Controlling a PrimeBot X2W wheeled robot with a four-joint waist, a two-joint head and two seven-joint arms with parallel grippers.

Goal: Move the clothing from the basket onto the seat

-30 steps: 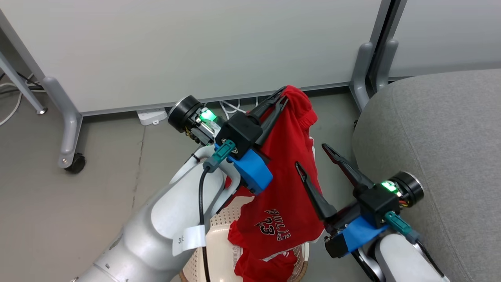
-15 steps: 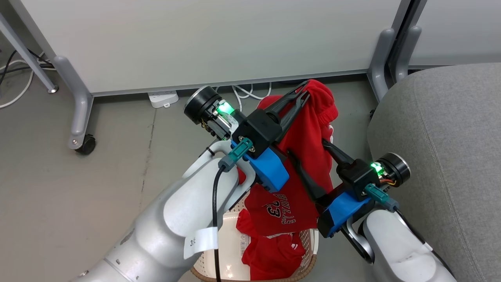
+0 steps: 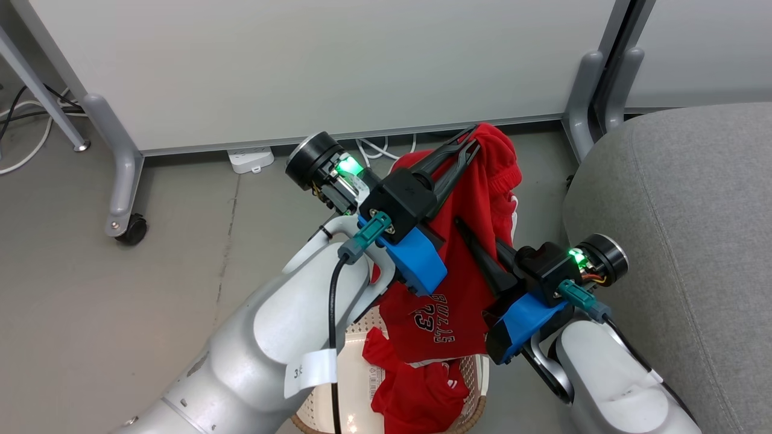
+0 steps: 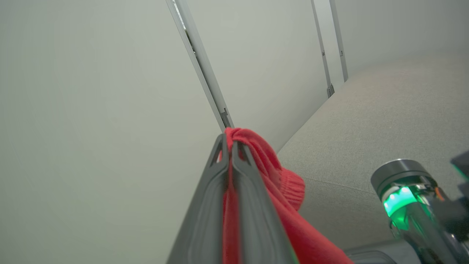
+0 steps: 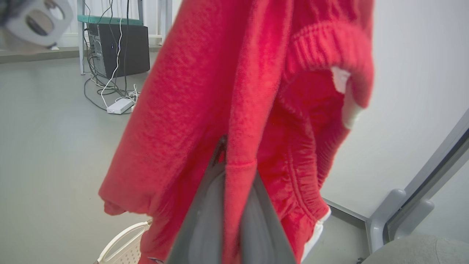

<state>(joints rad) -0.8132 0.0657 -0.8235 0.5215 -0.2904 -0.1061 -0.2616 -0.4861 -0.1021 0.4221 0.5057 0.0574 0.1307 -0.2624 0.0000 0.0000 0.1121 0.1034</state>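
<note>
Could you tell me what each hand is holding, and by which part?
Both grip the red garment: left hand by its top edge, right hand by a fold lower down.

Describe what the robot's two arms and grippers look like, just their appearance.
Left gripper and right gripper match: long dark tapered fingers, black block, blue mount, teal plug, green-lit black wrist cylinder, glossy silver-white forearm. The left arm's black cable carries a white tag.
</note>
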